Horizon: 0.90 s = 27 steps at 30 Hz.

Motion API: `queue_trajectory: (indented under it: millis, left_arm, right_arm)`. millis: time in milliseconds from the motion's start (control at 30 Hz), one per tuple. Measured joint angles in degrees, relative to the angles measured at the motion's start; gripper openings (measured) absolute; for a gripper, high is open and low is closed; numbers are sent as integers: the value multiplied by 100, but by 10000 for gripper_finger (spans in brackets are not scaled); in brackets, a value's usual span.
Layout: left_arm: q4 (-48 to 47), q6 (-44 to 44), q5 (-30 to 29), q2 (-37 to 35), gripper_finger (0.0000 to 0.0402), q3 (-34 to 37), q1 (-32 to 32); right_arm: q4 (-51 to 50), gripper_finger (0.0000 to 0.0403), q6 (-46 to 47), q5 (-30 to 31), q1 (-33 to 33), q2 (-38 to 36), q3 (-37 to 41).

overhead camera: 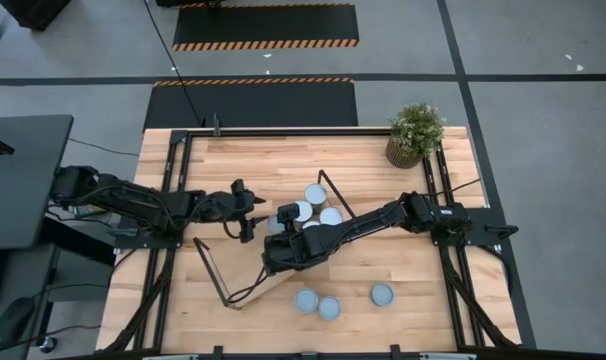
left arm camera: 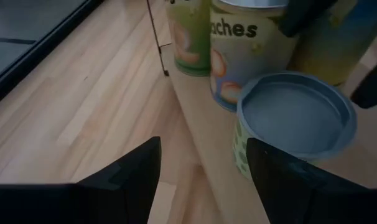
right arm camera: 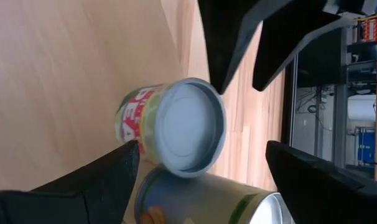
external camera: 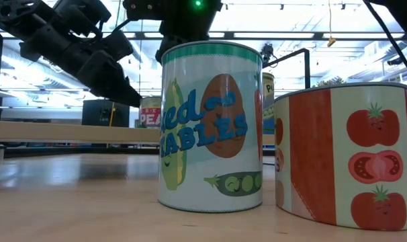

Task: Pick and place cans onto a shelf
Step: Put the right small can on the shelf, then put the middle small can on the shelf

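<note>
**On the near edge three cans wait while both grippers gather at the shelf**

Nearest the front edge of the table [overhead camera: 183, 320], three cans stand loose and upright. They include a mixed-vegetables can [external camera: 210, 128] and, just to its right, a tomato can [external camera: 348, 154]. Two stand close together and the third stands apart, which leaves room for fingers to come down around that one.

Behind them the shelf [overhead camera: 255, 287] lies at a slant across the middle of the table, its near end to the left and its far end to the right. On the board, close to its edge, stands a peas can [right arm camera: 170, 124] with a pale grey-blue top. The right gripper [right arm camera: 201, 146] reaches in over the shelf from the right. Its fingers are spread wide to either side of this can, and neither seems to touch it. My guess is that it stands this way either to let the can go or to close on it. The left gripper [left arm camera: 202, 155] comes from the left and points at the same can from the opposite side. It is only partly open with nothing between its fingers, and it probably waits there to steady or nudge the can.

Farther along the board a peaches can [left arm camera: 251, 43] and several others are packed touching one another, most likely to save space for those still on the table. A potted plant [overhead camera: 415, 135] stands at the far right corner, well apart
</note>
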State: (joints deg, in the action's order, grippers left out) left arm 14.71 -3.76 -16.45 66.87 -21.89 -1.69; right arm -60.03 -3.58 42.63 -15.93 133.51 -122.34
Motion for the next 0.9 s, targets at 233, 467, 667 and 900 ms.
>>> queue_trajectory:
  millis: [233,467,667,900]
  left_arm:
    - [-112,-1,169,-9,242,0,-18]
    - [-180,1,188,-20,242,0,-18]
    - [-195,3,212,-20,242,0,-16]
    - [-309,12,217,-138,242,0,-18]
  right_arm:
    - [-30,357,-98,-6,74,0,0]
    - [-341,357,-149,-6,75,2,2]
    - [-313,357,-205,111,-41,9,-90]
    - [-332,357,-53,-375,-344,9,-672]
